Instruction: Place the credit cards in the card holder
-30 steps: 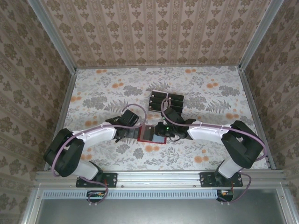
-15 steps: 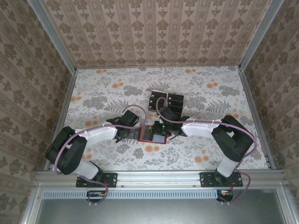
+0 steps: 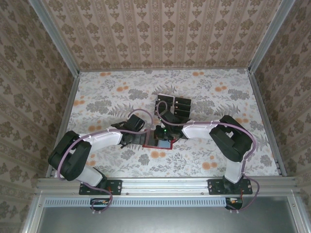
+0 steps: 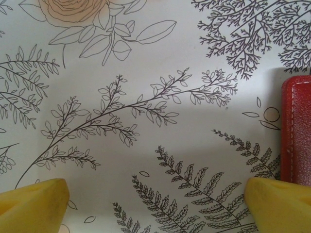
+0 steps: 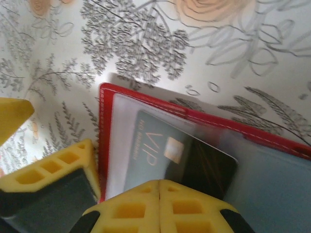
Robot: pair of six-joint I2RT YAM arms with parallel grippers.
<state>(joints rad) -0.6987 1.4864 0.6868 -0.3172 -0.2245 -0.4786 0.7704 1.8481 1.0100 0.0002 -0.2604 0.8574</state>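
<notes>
Black card [image 5: 180, 155] in wallet [image 5: 146, 104], at right claw [image 5: 160, 191]

"VIP" on the black card [image 5: 160, 153]

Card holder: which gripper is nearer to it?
Right. The right gripper is over the open holder, at a card; the left gripper sits just off its edge.

The card holder [image 3: 153, 139] is blocked at nine o'clock by the left gripper [image 3: 136, 139]; bare table [image 3: 160, 165] is left at six.
</notes>
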